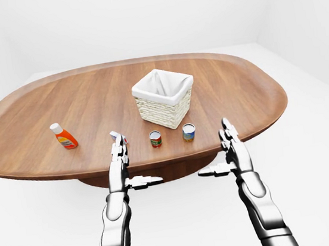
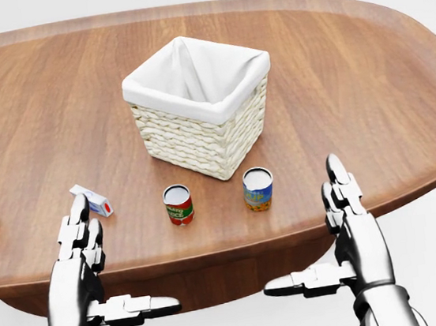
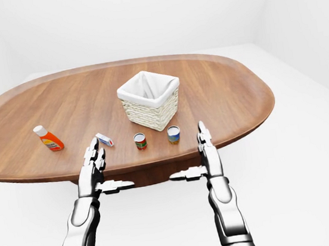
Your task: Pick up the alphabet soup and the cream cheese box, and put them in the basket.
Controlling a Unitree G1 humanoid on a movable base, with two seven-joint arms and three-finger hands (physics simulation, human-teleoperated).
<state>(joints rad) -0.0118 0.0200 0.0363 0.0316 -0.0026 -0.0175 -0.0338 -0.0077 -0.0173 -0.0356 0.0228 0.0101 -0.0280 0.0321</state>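
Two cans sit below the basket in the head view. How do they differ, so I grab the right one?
The left can has a red label with a green band; the right can has a blue and yellow label. The left can stands nearer the cream cheese box and the left hand; the right can stands nearer the right hand. Both stand upright on the table, untouched, similar in size, just below the basket.

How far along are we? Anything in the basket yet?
Nothing done yet. The basket looks empty. Both hands, left hand and right hand, are open and hold nothing. The alphabet soup and cream cheese box sit on the table; both remain to be picked and placed.
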